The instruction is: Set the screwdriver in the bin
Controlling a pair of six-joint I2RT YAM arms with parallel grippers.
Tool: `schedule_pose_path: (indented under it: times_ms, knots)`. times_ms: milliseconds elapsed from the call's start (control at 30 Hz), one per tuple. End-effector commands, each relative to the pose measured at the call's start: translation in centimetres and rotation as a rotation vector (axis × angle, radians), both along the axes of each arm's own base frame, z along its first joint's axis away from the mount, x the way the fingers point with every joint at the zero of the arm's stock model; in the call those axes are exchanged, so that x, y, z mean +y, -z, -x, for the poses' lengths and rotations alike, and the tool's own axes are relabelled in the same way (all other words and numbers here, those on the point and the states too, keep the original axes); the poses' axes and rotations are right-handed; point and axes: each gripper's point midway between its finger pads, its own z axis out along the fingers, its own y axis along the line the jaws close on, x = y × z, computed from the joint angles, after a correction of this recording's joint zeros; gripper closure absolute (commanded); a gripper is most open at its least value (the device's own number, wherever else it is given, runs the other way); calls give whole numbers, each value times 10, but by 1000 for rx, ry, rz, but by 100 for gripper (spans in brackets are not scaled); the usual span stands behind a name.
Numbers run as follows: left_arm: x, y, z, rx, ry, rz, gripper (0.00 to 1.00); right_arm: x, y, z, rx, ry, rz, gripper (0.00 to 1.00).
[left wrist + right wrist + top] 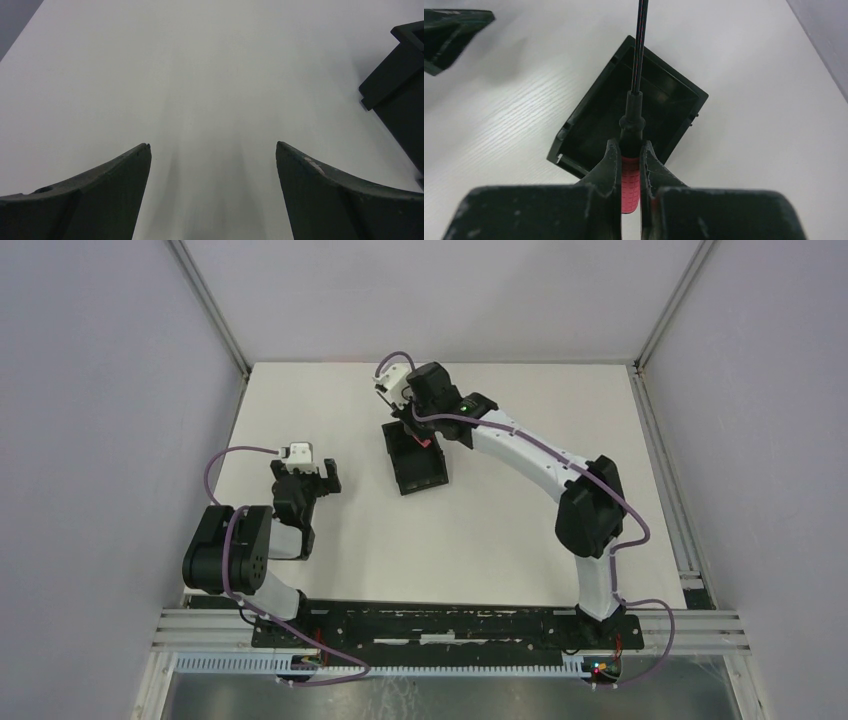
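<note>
My right gripper [629, 146] is shut on the red handle of the screwdriver [630, 182]. Its thin black shaft [639, 45] points forward over the black bin [589, 125], which lies open-topped on the white table below. In the top view the right gripper [418, 430] hangs over the far end of the bin [417, 472], with a bit of red handle [421, 443] showing. My left gripper [318, 480] is open and empty, low over the table to the left of the bin. Its fingers [120, 170] stand wide apart.
The bin's corner [395, 85] shows at the right edge of the left wrist view. White table [500, 530] with grey walls on three sides and a metal rail along the near edge [450, 625]. The left gripper tip shows at the top left of the right wrist view [451, 30].
</note>
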Motion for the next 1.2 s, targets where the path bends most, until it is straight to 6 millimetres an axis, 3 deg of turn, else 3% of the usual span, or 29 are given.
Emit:
schedule_pose_path:
  times_ms: [0, 167, 367, 467, 500, 633, 800, 933, 1167]
  knots:
    - [-1, -14, -4, -49, -1, 34, 0, -4, 35, -26, -45, 31, 108, 100]
    - [-1, -14, -4, -49, -2, 34, 0, -6, 71, -23, -4, 32, 181, 100]
    - [-1, -14, -4, -49, -2, 34, 0, 5, 95, -13, 45, -6, 191, 100]
    - [-1, -14, -4, -49, -2, 34, 0, 5, 95, -12, 48, 12, 185, 77]
    - [-1, -14, -4, -49, -2, 34, 0, 5, 92, -12, 45, 17, 179, 65]
    - [-1, -14, -4, -49, -3, 34, 0, 7, 68, -16, 9, 43, 139, 43]
    - [-1, -14, -4, -49, -2, 34, 0, 9, 9, -21, -82, 82, 32, 38]
    - [-1, -14, -4, -49, -2, 34, 0, -3, -34, -20, -152, 126, -42, 29]
    - [-1, -14, -4, -49, -2, 34, 0, -31, -65, -8, -164, 152, -126, 23]
